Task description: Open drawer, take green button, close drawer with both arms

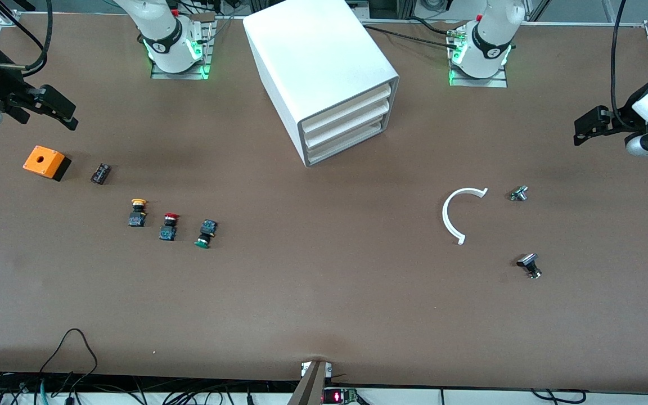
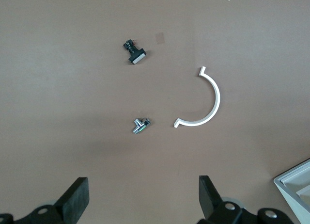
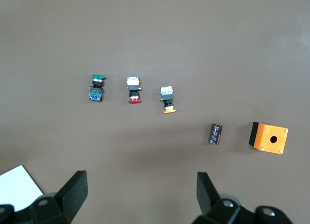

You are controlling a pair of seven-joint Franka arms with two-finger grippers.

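Note:
The white cabinet (image 1: 324, 67) stands at the table's middle, near the robots' bases. Its lowest drawer (image 1: 346, 145) is shut, like the two above it. The green-capped button (image 1: 205, 233) lies on its side on the bare table, toward the right arm's end; it also shows in the right wrist view (image 3: 97, 87). My right gripper (image 1: 68, 115) is open and empty, up over the table's end above the orange box; its own view shows it too (image 3: 141, 192). My left gripper (image 1: 581, 132) is open and empty over the other end, also in its own view (image 2: 144, 195).
A red-capped button (image 1: 169, 226) and a yellow-capped button (image 1: 138, 212) lie beside the green one. An orange box (image 1: 46, 162) and a small black part (image 1: 100, 173) lie nearby. A white C-shaped piece (image 1: 459, 214) and two small metal parts (image 1: 519, 193) (image 1: 529, 265) lie toward the left arm's end.

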